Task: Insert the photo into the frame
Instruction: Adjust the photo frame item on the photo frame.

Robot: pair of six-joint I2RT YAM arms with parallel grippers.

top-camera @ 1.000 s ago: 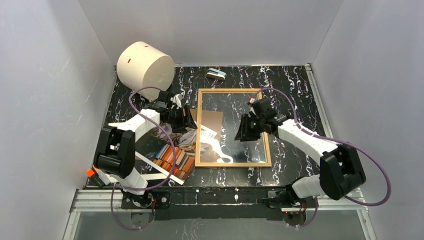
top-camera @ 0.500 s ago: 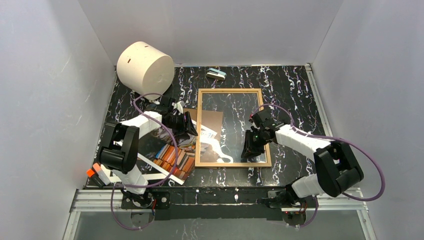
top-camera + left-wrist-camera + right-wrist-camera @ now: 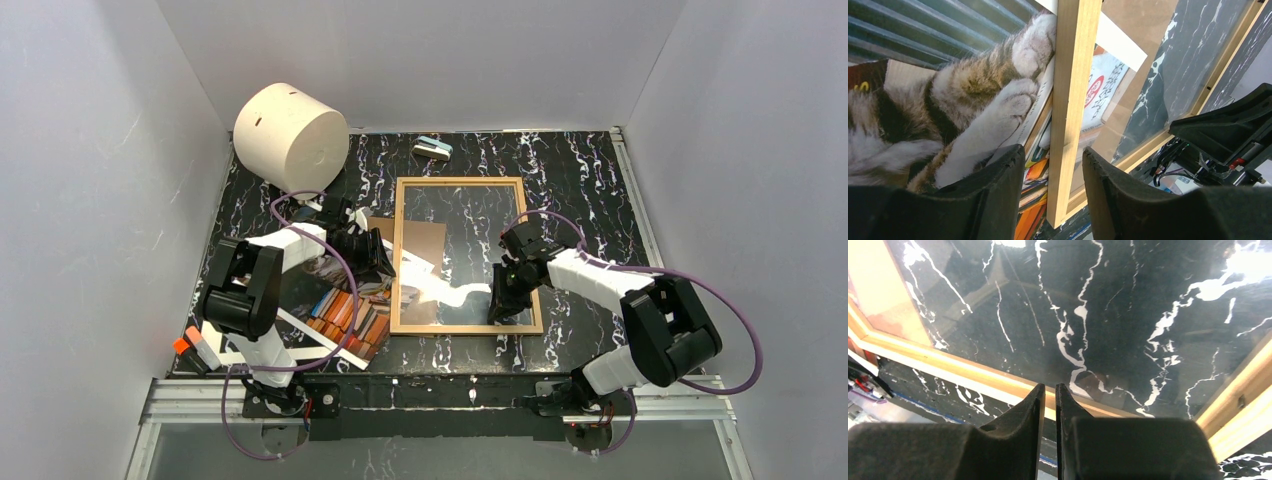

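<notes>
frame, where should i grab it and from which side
Likely grip the frame by its thin left wooden rail, coming from above on that side; the glazed middle is flat and too wide. The left tool straddles that rail.

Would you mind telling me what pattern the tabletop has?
The tabletop is black with white marble-like veining, clearest in the top external view.

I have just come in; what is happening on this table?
The left tool stands open astride the left wooden edge of the frame. The photo lies beside that edge and seems to reach under it. The right tool, almost closed and empty, hovers over the glass near the frame's near edge. The photo is not yet inside.
</notes>
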